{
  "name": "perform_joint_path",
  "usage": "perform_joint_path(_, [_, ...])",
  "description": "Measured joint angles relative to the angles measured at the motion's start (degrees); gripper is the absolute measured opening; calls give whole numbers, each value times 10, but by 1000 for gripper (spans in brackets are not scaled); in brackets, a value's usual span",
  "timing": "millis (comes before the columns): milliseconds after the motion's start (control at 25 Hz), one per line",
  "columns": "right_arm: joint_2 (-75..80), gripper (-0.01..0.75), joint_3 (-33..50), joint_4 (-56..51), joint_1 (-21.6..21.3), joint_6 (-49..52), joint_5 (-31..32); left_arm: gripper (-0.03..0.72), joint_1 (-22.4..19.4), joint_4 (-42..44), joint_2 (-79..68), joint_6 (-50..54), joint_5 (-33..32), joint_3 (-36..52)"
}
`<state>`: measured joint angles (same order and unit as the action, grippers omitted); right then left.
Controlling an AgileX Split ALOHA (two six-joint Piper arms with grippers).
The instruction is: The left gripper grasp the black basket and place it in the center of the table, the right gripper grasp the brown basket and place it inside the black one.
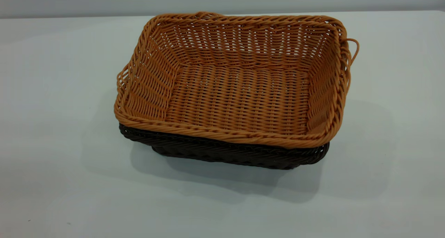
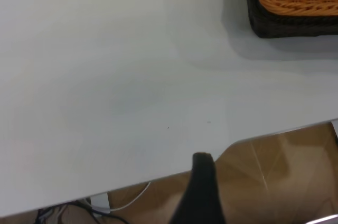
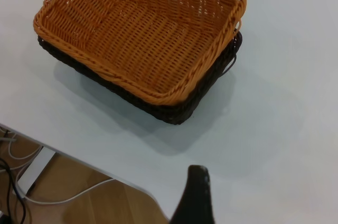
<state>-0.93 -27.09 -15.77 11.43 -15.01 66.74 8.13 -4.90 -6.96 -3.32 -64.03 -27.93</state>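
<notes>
The brown basket (image 1: pixel 240 95) sits nested inside the black basket (image 1: pixel 226 154) in the middle of the table (image 1: pixel 52 126). Only the black basket's rim and lower wall show beneath it. Neither gripper shows in the exterior view. In the left wrist view my left gripper (image 2: pixel 259 182) hangs over the table's edge, far from the baskets' corner (image 2: pixel 285 26), and shows one dark finger (image 2: pixel 203 187) with nothing held. In the right wrist view my right gripper (image 3: pixel 237 187) is back from the stacked baskets (image 3: pixel 142 34), near the table's edge. It shows one finger (image 3: pixel 196 195) and is empty.
The table edge (image 2: pixel 264 137) runs close to the left gripper, with wooden floor and cables (image 2: pixel 127 197) below. The right wrist view shows the same edge and cables (image 3: pixel 63 195).
</notes>
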Motion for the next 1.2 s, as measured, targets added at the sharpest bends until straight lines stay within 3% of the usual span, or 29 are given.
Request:
perform_joint_path(480, [0, 592, 0, 0, 0, 2, 0, 584, -34, 69, 80, 53, 1, 0])
perform_joint_path(1200, [0, 592, 0, -1, -5, 2, 0, 584, -35, 72, 80, 55, 1, 0])
